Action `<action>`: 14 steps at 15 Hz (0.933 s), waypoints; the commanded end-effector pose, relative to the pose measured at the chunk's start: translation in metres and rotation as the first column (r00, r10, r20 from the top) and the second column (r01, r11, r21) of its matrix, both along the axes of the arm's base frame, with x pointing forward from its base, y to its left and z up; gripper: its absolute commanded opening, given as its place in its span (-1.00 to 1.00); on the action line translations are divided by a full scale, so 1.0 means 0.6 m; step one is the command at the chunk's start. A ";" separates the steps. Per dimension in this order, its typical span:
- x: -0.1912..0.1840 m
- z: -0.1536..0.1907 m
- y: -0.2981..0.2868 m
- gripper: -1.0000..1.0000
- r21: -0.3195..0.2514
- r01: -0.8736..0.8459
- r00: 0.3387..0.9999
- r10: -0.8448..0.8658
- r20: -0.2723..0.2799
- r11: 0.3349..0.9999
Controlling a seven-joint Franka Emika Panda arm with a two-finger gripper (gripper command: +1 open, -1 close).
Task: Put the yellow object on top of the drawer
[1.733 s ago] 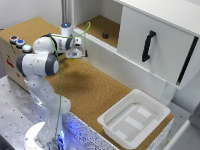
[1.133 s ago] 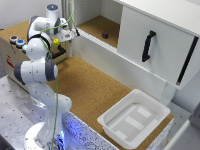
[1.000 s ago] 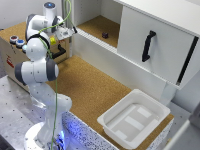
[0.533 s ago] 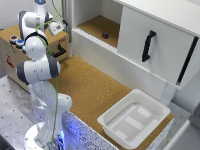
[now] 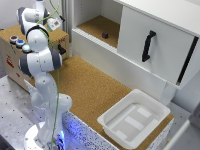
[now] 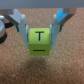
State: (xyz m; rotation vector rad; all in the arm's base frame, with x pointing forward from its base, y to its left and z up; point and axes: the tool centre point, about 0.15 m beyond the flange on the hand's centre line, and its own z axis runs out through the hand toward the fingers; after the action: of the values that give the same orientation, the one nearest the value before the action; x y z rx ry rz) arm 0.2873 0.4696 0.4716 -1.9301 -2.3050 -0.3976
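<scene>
Gripper [image 6: 39, 39], wrist view: closed on the yellow object [image 6: 39, 41], one pale finger [image 6: 22, 27] pressed to each side of the cube. Printed in dark lines on two faces of the cube: a capital "T" on the upper one, a short horizontal dash on the lower one. Cork-coloured surface behind and beneath the cube; whether cube and surface touch cannot be told.

Exterior view: gripper [image 5: 54, 23] at the upper part of the exterior view's left, above the cork-coloured top of the drawer [image 5: 10, 34]; yellow object itself too small to make out here. Short black handle [image 5: 61, 49] on the drawer's brown front. Small round items, blue and red [image 5: 17, 41], on the drawer top beside the arm; markings on them unreadable. Reddish print on the drawer's side, too blurred to read.

Arm [image 5: 40, 60] rising from a base at the lower left, over a cork-covered table [image 5: 92, 90]. White tray [image 5: 134, 118] on the table at the lower right. Large white cabinet [image 5: 150, 35] at the exterior view's right with a long black handle [image 5: 147, 46]; small dark object [image 5: 105, 34] in its open compartment.
</scene>
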 end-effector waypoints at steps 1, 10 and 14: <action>0.047 -0.027 0.042 -1.00 -0.159 -0.003 0.999 -0.005 -0.048 0.987; 0.012 0.047 0.020 1.00 -0.071 0.071 0.997 -0.074 -0.030 0.995; 0.006 0.085 -0.015 1.00 -0.003 0.112 0.991 -0.112 -0.073 0.994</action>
State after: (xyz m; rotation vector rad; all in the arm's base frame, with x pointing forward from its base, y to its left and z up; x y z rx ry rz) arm 0.2895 0.4737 0.4906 -2.0330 -2.2357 -0.4095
